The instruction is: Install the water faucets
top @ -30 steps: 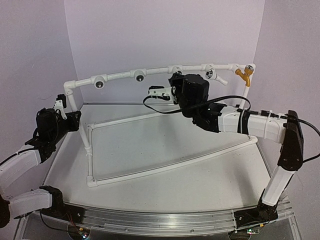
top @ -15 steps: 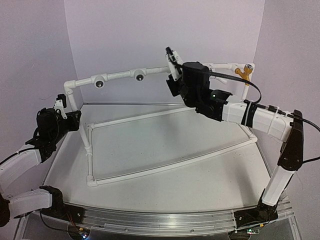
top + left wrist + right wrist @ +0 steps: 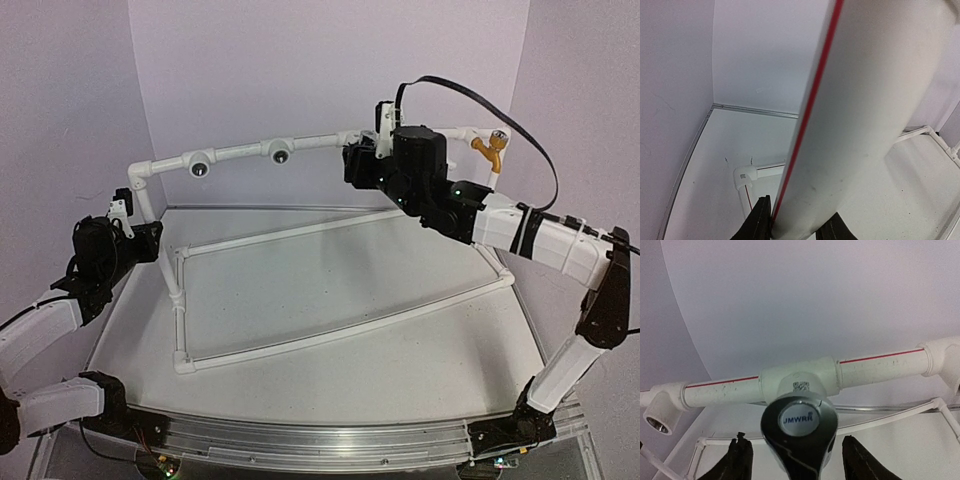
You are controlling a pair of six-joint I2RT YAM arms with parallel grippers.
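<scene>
at the upper tee fitting (image 3: 799, 382), the right gripper (image 3: 796, 445) sits parted around the silver faucet (image 3: 797, 420), contact unclear, so regrip it to keep twisting, while the left gripper (image 3: 797, 220) clamps the frame post (image 3: 865, 100).

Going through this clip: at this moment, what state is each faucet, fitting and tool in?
silver faucet: at the middle tee fitting, apparently threaded in, not gripped.
orange faucet: mounted at the white pipe frame's upper right corner.
two left tee fittings: holes empty.
right tool: open, fingers astride the silver faucet, gaps on both sides.
left tool: shut on the white pipe frame.
</scene>
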